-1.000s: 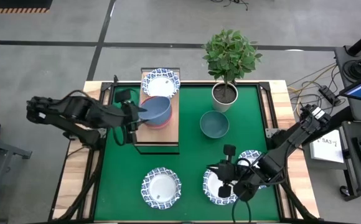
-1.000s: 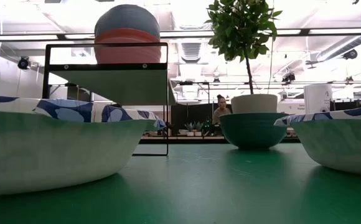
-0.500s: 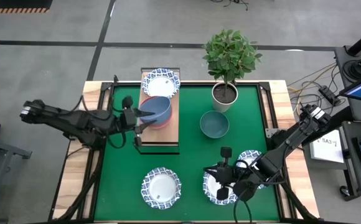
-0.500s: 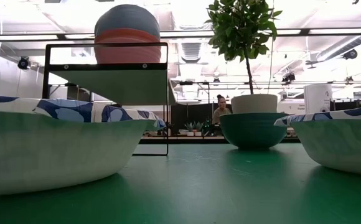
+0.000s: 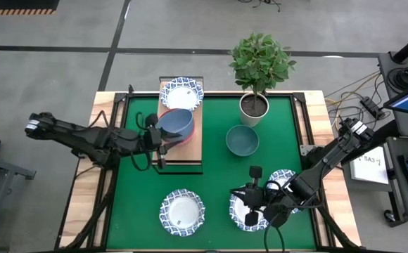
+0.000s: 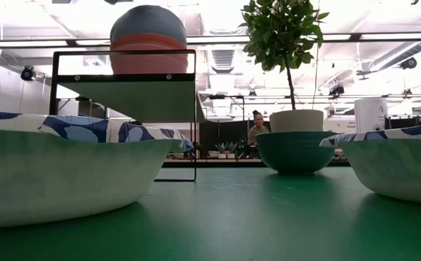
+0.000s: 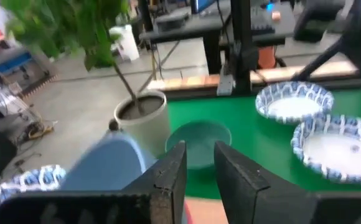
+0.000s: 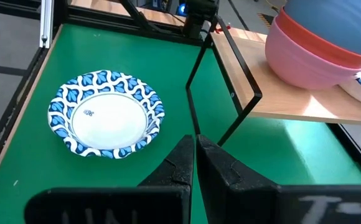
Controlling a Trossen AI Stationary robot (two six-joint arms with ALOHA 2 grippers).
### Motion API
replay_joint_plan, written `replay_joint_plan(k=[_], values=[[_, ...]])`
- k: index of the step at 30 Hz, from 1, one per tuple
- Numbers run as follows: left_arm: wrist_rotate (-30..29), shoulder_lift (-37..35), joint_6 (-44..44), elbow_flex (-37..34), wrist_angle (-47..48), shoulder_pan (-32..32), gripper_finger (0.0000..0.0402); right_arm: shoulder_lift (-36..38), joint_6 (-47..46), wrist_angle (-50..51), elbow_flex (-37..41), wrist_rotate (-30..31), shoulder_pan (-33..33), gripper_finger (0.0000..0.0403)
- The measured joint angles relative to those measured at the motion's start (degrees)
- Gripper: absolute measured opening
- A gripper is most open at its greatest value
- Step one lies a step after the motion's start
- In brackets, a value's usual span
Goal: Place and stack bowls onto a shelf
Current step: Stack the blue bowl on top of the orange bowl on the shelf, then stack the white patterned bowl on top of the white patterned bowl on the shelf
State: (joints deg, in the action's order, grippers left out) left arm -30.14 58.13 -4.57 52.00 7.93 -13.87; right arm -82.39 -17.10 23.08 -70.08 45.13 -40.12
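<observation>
The shelf (image 5: 193, 144) stands at the table's far left. On it sit a white bowl with a blue pattern (image 5: 181, 93) and a stack with the blue bowl (image 5: 176, 122) on top of a red and a pink bowl (image 8: 305, 65). My left gripper (image 5: 162, 135) stands by the blue bowl's left rim, pointing nearly level; in the left wrist view it (image 7: 199, 165) is open by a narrow gap with nothing between the fingers. My right gripper (image 5: 246, 209), shut (image 8: 196, 152), hovers over a patterned bowl (image 5: 238, 212) at the near right.
A teal bowl (image 5: 242, 140) and a potted plant (image 5: 253, 105) stand right of the shelf. Another patterned bowl (image 5: 183, 211) lies near the front edge, and one more (image 5: 286, 176) shows partly under my right arm. Green mat (image 5: 211, 179) lies bare between them.
My left arm has stretched out and its gripper has sunk beside the shelf, tipping from a downward slant to nearly level. Its fingers stand closer together than before. The bowl stack has stayed in place.
</observation>
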Motion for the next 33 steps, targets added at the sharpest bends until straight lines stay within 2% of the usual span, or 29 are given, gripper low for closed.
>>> replay_joint_plan(k=[3,9,18,24,27,33], values=[[-0.1,-0.7,-2.4,2.8,-0.5,0.0,0.0058,0.0,0.0,0.0,0.0,0.0,0.0,0.0009],[-6.0,-0.5,-6.3,3.4,-0.4,2.3,0.0041,0.0,-0.2,-0.2,0.0,0.0,0.0,0.0009],[-5.2,2.8,0.4,1.3,0.5,4.5,0.0037,0.0,-0.5,-0.6,0.0,0.0,0.0,0.0009],[-1.5,3.5,6.9,1.2,5.5,4.5,0.0037,0.0,-0.5,-0.7,0.0,0.0,0.0,0.0009],[0.7,3.9,7.5,1.2,5.6,4.5,0.0037,0.0,-0.4,-0.7,0.0,0.0,0.0,0.0009],[0.8,2.8,6.1,2.5,5.7,4.3,0.0037,0.0,-0.3,-1.2,0.0,0.0,0.0,0.0009]])
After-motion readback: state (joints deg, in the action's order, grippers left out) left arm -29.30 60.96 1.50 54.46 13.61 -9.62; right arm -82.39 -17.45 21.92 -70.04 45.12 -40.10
